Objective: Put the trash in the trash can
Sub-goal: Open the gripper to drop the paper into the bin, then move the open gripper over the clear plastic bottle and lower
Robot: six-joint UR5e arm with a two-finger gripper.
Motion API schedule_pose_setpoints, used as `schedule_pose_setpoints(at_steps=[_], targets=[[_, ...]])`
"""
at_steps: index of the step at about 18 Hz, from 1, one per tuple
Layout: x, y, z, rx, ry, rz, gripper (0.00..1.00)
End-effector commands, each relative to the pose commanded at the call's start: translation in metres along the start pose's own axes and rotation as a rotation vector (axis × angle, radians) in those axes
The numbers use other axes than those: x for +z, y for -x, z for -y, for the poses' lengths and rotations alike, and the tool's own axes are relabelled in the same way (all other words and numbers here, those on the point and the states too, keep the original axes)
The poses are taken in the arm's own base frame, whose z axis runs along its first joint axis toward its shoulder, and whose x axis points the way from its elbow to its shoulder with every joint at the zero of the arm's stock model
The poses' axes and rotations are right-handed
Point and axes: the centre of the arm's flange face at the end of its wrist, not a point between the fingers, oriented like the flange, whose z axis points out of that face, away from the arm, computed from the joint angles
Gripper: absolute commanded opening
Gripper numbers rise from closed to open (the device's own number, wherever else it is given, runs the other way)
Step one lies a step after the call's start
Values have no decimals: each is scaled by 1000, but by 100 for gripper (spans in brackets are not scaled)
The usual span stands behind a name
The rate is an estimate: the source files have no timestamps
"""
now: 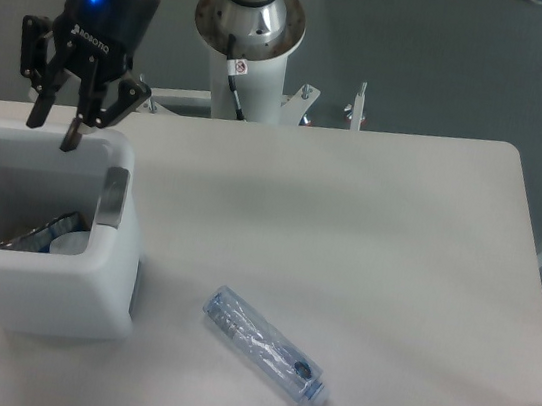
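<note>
Since our pincer (55, 130) hangs spread and empty over the trash can (110, 271), we judge one piece done; contents inside are too unclear to name. Bottle (266, 348) lies on the counter (369, 227), at the can's 4 o'clock, not yet picked.

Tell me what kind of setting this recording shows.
Probably a robotics lab workbench: an arm on a white pedestal, its pincer open over a white trash can, and a plain white table with a plastic bottle.
</note>
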Motion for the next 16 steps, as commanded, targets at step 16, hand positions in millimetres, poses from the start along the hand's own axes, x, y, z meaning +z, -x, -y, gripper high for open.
schedule_pose_setpoints(at_steps=[16], targets=[[36,233,-85,-340,115,152,59]])
